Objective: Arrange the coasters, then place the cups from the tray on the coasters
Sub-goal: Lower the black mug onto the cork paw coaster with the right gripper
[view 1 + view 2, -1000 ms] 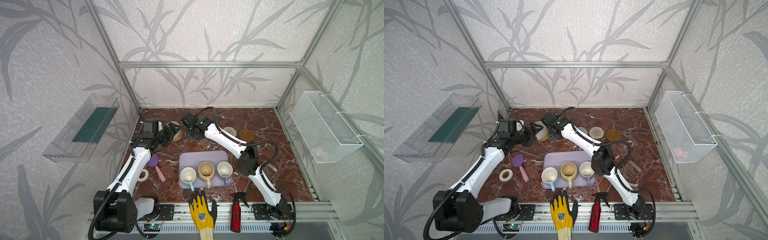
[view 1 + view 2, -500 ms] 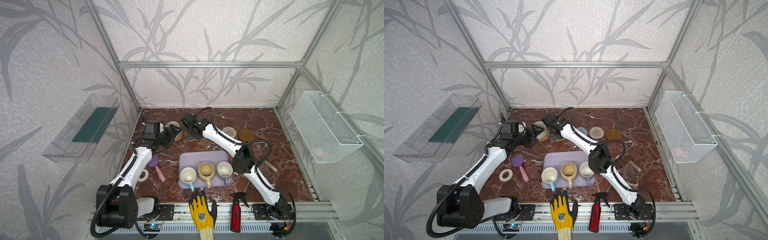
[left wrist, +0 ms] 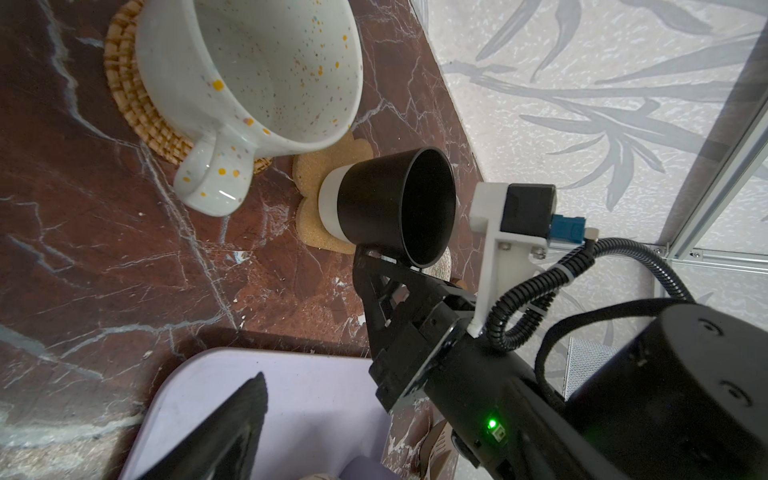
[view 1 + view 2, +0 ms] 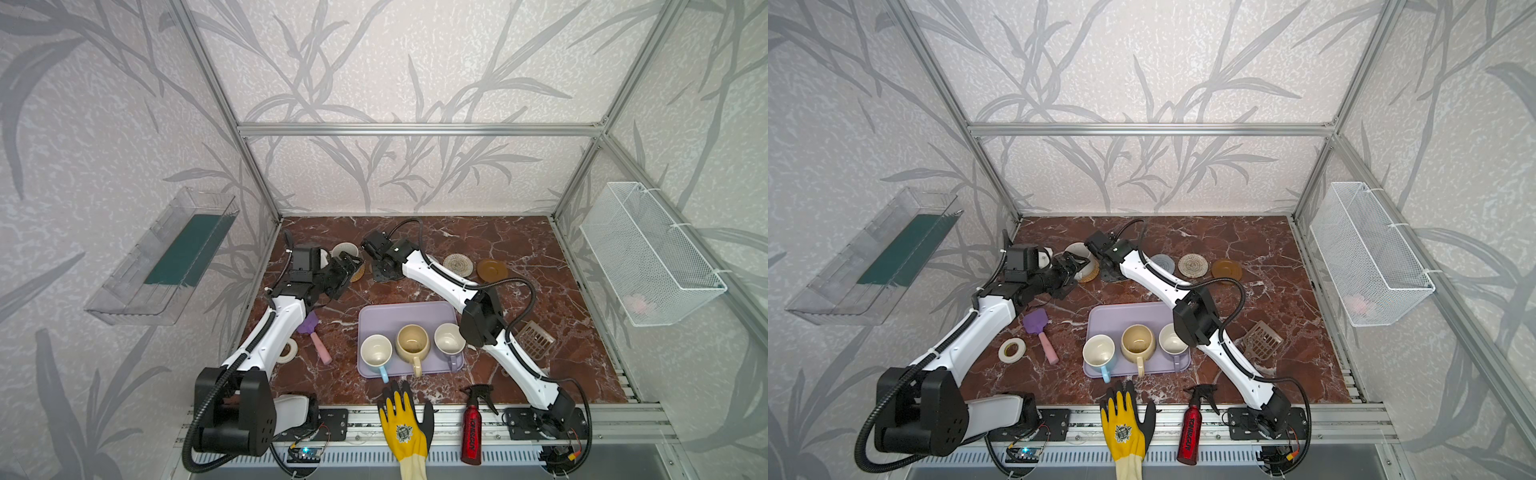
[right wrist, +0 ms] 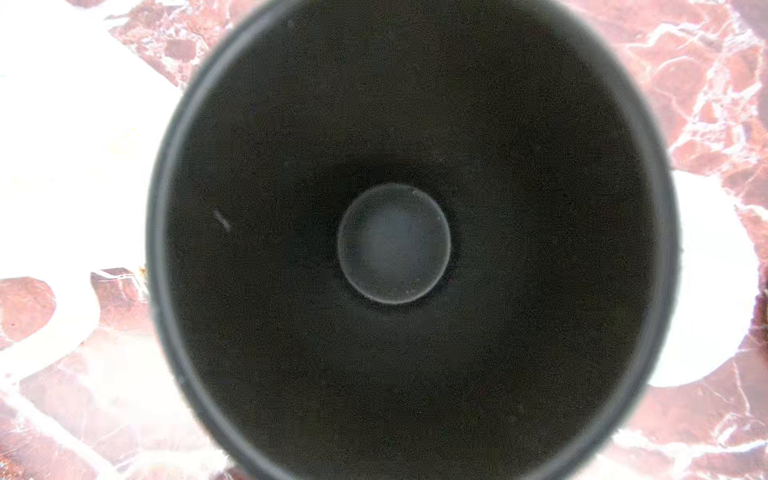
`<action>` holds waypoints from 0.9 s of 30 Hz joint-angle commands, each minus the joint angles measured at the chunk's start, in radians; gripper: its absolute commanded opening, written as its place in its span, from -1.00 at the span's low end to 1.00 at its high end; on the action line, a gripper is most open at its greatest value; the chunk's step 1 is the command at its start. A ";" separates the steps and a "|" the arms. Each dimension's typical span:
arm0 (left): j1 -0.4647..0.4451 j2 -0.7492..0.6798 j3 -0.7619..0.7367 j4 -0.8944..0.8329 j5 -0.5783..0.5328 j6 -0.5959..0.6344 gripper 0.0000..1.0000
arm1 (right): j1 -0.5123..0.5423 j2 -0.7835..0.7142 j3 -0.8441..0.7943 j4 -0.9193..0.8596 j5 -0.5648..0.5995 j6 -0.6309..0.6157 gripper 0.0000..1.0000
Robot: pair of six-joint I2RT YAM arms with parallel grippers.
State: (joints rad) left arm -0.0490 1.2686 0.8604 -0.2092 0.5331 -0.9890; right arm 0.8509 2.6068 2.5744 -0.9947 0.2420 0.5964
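Black cup (image 3: 386, 199) stands on the tan paw coaster (image 3: 308, 171) at the desk's (image 3: 104, 249) back left, the right fingers (image 3: 380, 278) clamped on it near the rim. Just beside, the speckled cup (image 3: 249, 70) sits on the rattan coaster (image 3: 120, 95), left fingers (image 3: 239, 419) apart, empty.

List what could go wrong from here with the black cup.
The black cup, pinched by the shut right gripper, looks off-centre on the paw-shaped coaster; released so, it may sit partly off it.
The speckled cup stands close beside; pulling out could knock it.
The open left gripper hovers by that cup and might nudge it off its rattan coaster.
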 commanded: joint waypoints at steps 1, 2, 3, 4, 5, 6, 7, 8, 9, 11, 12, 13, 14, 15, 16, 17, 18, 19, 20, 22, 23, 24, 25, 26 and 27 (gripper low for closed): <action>0.007 -0.001 -0.018 0.019 0.010 -0.013 0.79 | -0.004 0.001 0.066 0.060 0.017 -0.008 -1.00; 0.008 -0.003 -0.020 0.019 0.011 -0.014 0.79 | -0.005 0.005 0.069 0.058 0.017 -0.006 -1.00; 0.008 -0.005 -0.020 0.019 0.011 -0.014 0.79 | -0.004 0.010 0.070 0.055 0.017 -0.004 -1.00; 0.007 -0.006 -0.022 0.019 0.011 -0.011 0.79 | -0.004 0.013 0.070 0.056 0.017 -0.003 -1.00; 0.007 -0.006 -0.022 0.017 0.011 -0.010 0.79 | -0.004 0.015 0.070 0.056 0.016 -0.003 -1.00; 0.007 -0.006 -0.022 0.016 0.011 -0.010 0.79 | -0.004 0.020 0.070 0.056 0.017 -0.003 -1.00; 0.006 -0.005 -0.023 0.015 0.011 -0.009 0.78 | -0.004 0.024 0.070 0.053 0.019 -0.003 -1.00; 0.007 -0.006 -0.022 0.016 0.013 -0.008 0.79 | -0.006 0.028 0.072 0.048 0.021 -0.001 -1.00; 0.006 -0.006 -0.021 0.015 0.013 -0.009 0.78 | -0.005 0.030 0.072 0.038 0.027 0.002 -1.00; 0.007 -0.007 -0.022 0.014 0.014 -0.007 0.78 | -0.006 0.034 0.070 0.021 0.037 0.008 -1.00; 0.008 -0.006 -0.023 0.014 0.016 -0.007 0.78 | -0.006 0.035 0.069 0.012 0.039 0.012 -1.00; 0.007 -0.009 -0.025 0.014 0.016 -0.007 0.79 | -0.006 0.037 0.069 0.004 0.037 0.014 -1.00; 0.006 -0.011 -0.025 0.014 0.015 -0.007 0.79 | -0.006 0.039 0.067 0.000 0.036 0.014 -1.00; 0.008 -0.014 -0.027 0.013 0.013 -0.007 0.79 | -0.004 0.039 0.064 -0.005 0.033 0.017 -1.00; 0.007 -0.017 -0.029 0.013 0.013 -0.008 0.79 | -0.005 0.036 0.061 -0.006 0.029 0.017 -1.00; 0.007 -0.019 -0.030 0.012 0.013 -0.009 0.79 | -0.003 0.034 0.057 -0.005 0.025 0.016 -0.99; 0.007 -0.021 -0.030 0.011 0.011 -0.008 0.79 | 0.000 0.031 0.051 -0.002 0.023 0.013 -0.93; 0.006 -0.024 -0.030 0.008 0.011 -0.007 0.79 | 0.002 0.027 0.051 -0.001 0.027 0.011 -0.88; 0.008 -0.026 -0.028 0.005 0.010 -0.006 0.79 | 0.004 0.026 0.051 0.003 0.027 0.011 -0.82; 0.006 -0.028 -0.025 0.000 0.010 -0.002 0.79 | 0.004 0.027 0.050 0.007 0.016 0.012 -0.67; 0.006 -0.031 -0.025 -0.003 0.010 -0.002 0.79 | 0.004 0.028 0.051 0.009 0.012 0.013 -0.58; 0.008 -0.032 -0.024 -0.002 0.010 -0.004 0.79 | 0.003 0.027 0.050 0.010 0.009 0.014 -0.48; 0.008 -0.034 -0.025 -0.005 0.010 -0.004 0.79 | 0.003 0.025 0.051 0.008 0.006 0.014 -0.39; 0.006 -0.038 -0.025 -0.008 0.009 -0.004 0.79 | 0.004 0.025 0.050 0.007 0.003 0.014 -0.36; 0.007 -0.041 -0.026 -0.009 0.010 -0.002 0.79 | 0.004 0.022 0.051 0.005 0.005 0.016 -0.36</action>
State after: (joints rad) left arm -0.0490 1.2594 0.8410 -0.2111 0.5438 -0.9905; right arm 0.8509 2.6324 2.6011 -0.9897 0.2356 0.6056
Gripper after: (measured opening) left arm 0.894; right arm 0.317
